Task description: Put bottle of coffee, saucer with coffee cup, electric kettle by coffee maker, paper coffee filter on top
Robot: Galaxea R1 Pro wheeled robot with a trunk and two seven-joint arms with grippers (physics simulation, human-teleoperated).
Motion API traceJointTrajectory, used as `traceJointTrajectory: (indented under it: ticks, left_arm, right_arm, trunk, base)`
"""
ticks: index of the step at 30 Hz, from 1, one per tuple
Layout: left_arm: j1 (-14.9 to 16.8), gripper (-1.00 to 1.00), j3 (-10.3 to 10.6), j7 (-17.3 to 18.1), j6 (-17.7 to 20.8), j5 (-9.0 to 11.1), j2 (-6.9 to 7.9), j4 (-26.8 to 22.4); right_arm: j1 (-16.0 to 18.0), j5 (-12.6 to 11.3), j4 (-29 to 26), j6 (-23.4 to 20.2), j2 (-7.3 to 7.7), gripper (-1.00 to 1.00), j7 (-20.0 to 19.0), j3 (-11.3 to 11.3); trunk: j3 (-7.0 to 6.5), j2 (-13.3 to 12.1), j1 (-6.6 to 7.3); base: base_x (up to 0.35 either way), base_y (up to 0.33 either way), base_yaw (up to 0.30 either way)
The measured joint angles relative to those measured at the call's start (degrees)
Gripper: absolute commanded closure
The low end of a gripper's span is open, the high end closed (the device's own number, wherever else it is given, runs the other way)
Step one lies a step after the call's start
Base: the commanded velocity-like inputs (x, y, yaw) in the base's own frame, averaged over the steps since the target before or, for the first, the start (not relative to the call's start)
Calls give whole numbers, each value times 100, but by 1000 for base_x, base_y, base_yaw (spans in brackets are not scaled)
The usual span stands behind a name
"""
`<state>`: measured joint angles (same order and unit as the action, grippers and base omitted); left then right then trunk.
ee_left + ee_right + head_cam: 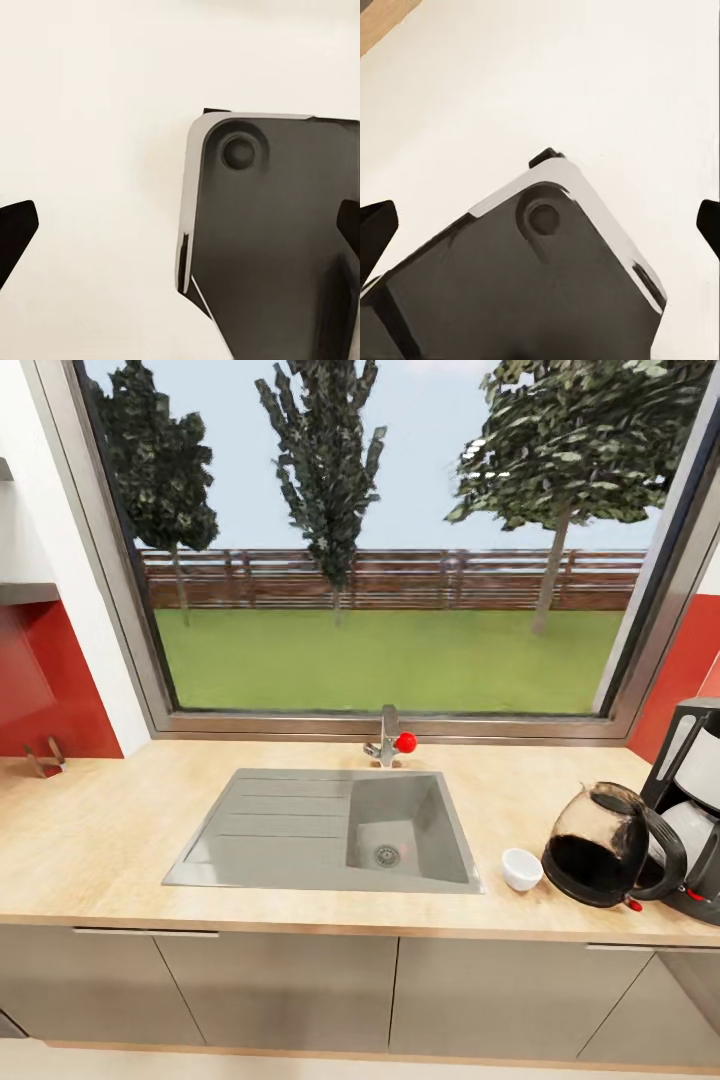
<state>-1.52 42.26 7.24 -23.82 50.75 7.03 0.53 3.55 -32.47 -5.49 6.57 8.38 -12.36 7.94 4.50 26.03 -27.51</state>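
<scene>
Pale wood-look laminate forms the bench (pixel 110 840), on which a grey sink (pixel 320 830) is set below a wide window (pixel 390 540). At the right end, the coffee maker (pixel 695 800) is seen cut by the picture's edge, and the electric kettle (pixel 605 845) is stood just beside it, touching or nearly so, as the task asks. The coffee cup (pixel 521 868) is placed on the bare bench between the sink's corner and the kettle; no saucer is seen under it, so that step is judged not yet done. A tap with a red knob (pixel 405 741) is mounted behind the sink.

In the left wrist view, the left end effector (pixel 180 232) is shown with its dark fingertips spread wide apart, nothing between them, over pale floor and a dark part of the robot's base. The right end effector (pixel 540 225) is likewise held wide apart and empty. Both are judged carried low for travel.
</scene>
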Motion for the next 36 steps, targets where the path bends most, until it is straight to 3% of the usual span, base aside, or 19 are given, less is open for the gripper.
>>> traceJointTrajectory:
  ticks: [2, 4, 5, 8, 12, 16, 20, 27, 30, 33, 34, 36]
  left_arm:
    - [0, -100, -2, 0, 4, -2, 5, 1]
    - [-9, -100, -2, -1, 7, -2, 15, 8]
    - [-25, -100, -8, -8, 9, 0, 33, 19]
    - [-46, -100, -13, -14, 15, 4, 62, 135]
    - [-154, -100, -24, -93, 19, 9, 92, 189]
    - [-192, -100, -32, -455, 18, 9, 85, 201]
    - [-199, -100, -27, -786, 12, 41, 81, 208]
    - [-199, -100, -43, -908, 8, 74, 80, 205]
    - [-194, -100, -50, -912, 7, 85, 70, 202]
    - [-192, -100, -45, -914, 3, 71, 51, 197]
    - [-185, -100, -34, -910, 1, 59, 41, 193]
    - [-184, -100, -30, -908, 0, 56, 37, 190]
  right_arm:
    - [0, 463, 34, 5, 72, -100, 5, -325]
    - [0, 886, 50, -3, 111, -100, 32, -521]
    - [1, 972, 30, -5, 117, -100, 33, -550]
    - [1, 1006, -176, -4, 111, -100, 12, -568]
    - [3, 1113, -1222, 1, 42, -100, 27, -598]
    - [3, 1353, -2017, 41, -83, -100, 49, -602]
    - [2, 1454, -2660, 369, -228, -100, 56, -598]
    - [2, 1486, -3245, 1154, -706, -100, 50, -593]
    - [2, 1487, -3681, 1320, -834, -100, 43, -588]
    - [3, 1489, -4726, 1385, -1045, -100, 57, -598]
    - [3, 1492, -5426, 1380, -1159, -100, 71, -597]
    - [2, 1488, -5998, 1353, -1207, -100, 196, -598]
  trunk:
    - [0, 0, 0]
    - [0, 0, 0]
    - [0, 0, 0]
    - [0, 0, 0]
    - [-1, 0, 0]
    - [-1, -1, -2]
    - [-1, -1, -3]
    - [0, 0, -4]
    - [0, 0, -3]
    - [-1, 0, 0]
    - [-1, -1, -1]
    - [0, 0, 0]
  base:
    - [0, 0, 0]
    - [0, 0, 0]
    - [0, 0, 0]
    - [0, 0, 0]
    - [-8, 2, 0]
    - [-173, 68, 0]
    - [-287, 125, 0]
    - [-308, 137, 0]
    - [-251, 120, 0]
    - [-48, 24, 0]
    - [-5, 2, 0]
    - [-3, 1, 0]
